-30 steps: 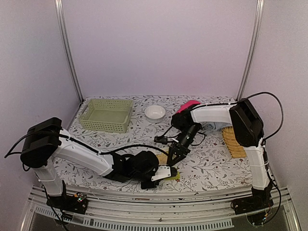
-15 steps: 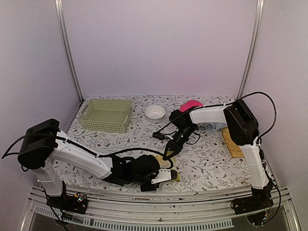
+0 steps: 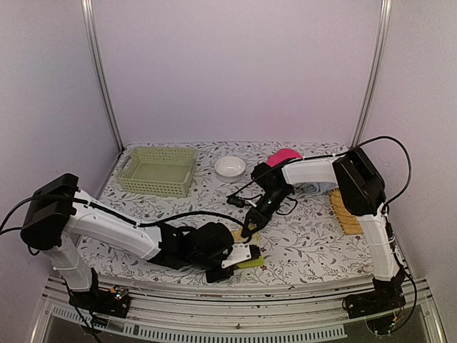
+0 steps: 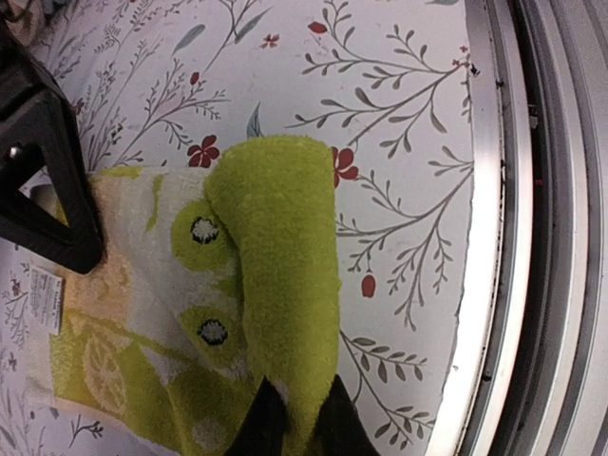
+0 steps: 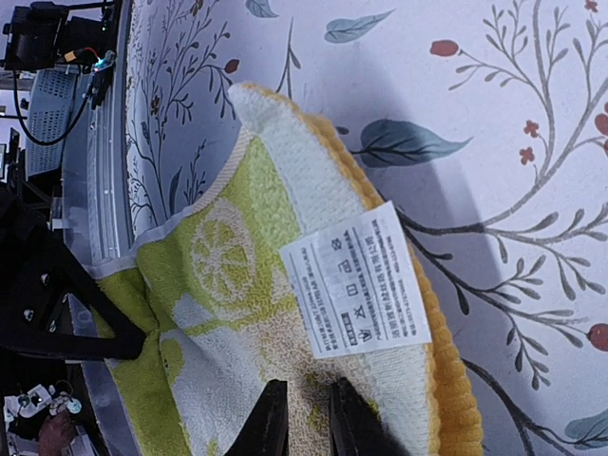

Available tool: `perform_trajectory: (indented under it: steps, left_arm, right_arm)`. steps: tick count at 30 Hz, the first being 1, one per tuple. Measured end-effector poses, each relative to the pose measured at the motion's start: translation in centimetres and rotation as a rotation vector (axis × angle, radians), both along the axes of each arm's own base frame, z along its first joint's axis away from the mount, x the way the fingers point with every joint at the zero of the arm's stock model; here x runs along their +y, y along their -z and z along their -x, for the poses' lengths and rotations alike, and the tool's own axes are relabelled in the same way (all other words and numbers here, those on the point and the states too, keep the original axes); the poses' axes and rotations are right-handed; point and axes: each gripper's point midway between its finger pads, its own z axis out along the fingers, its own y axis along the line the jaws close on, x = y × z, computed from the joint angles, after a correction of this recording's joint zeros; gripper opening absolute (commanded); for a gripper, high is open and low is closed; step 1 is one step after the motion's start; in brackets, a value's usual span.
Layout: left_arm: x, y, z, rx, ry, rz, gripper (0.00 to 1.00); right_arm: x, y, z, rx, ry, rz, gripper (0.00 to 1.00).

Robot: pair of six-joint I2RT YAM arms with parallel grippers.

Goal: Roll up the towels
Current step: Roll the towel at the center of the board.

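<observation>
My left gripper [image 4: 294, 418] was pinched tight on the rolled green edge of the yellow-green towel [image 4: 275, 256], which lay at the near edge of the table [image 4: 399, 85]. My right gripper [image 5: 302, 413] was nipped narrowly onto its far, labelled end.

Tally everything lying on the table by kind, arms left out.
Towels: 3 (yellow-green towel, pink towel, light blue towel)
Pale green basket: 1
Yellow woven tray: 1
White bowl-like thing: 1
Total: 6

soft pinkish light (edges perhaps blurred)
</observation>
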Motion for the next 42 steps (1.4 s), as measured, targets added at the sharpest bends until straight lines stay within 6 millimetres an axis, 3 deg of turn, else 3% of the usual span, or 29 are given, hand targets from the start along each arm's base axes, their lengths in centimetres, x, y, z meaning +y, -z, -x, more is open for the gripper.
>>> perform_trajectory:
  steps: [6, 10, 14, 16, 18, 21, 24, 30, 33, 37, 42]
  left_arm:
    - [0.2, 1.0, -1.0, 0.165, -0.018, 0.047, 0.09]
    - [-0.2, 1.5, -1.3, 0.3, -0.018, 0.086, 0.09]
    - [-0.9, 1.6, -1.9, 0.426, -0.03, 0.133, 0.11]
    - [-1.0, 1.7, -2.3, 0.517, -0.043, 0.161, 0.12]
    - [-1.1, 1.8, -2.8, 0.609, -0.058, 0.188, 0.12]
    - [-1.3, 1.9, -3.3, 0.749, -0.083, 0.226, 0.12]
    - [-1.3, 1.9, -3.6, 0.877, -0.111, 0.25, 0.13]
    - [-1.6, 2.0, -4.0, 1.032, -0.147, 0.239, 0.14]
    - [-1.7, 2.1, -4.0, 1.061, -0.158, 0.23, 0.15]
    - [-1.6, 2.1, -4.0, 1.076, -0.165, 0.227, 0.15]
    - [-1.5, 2.1, -4.0, 1.081, -0.168, 0.228, 0.15]
  right_arm:
    - [-0.2, -0.6, -0.1, -0.022, -0.007, -0.002, 0.27]
    - [-1.0, -3.2, -1.0, -0.073, 0.0, -0.022, 0.32]
    - [-2.5, -11.0, -3.3, -0.231, 0.044, -0.121, 0.33]
    - [-3.9, -16.5, -3.8, -0.35, 0.068, -0.202, 0.33]
    - [-5.6, -21.4, -3.1, -0.469, 0.082, -0.281, 0.33]
    - [-7.7, -24.5, 0.1, -0.572, 0.054, -0.36, 0.33]
    - [-8.4, -21.7, 3.8, -0.57, -0.019, -0.348, 0.33]
    - [-8.2, -10.6, 8.2, -0.535, -0.203, -0.136, 0.38]
    - [-6.7, -8.3, 9.4, -0.578, -0.298, -0.102, 0.39]
    - [-4.6, -6.5, 9.6, -0.646, -0.376, -0.105, 0.39]
    - [-3.4, -3.5, 9.3, -0.679, -0.442, -0.083, 0.38]
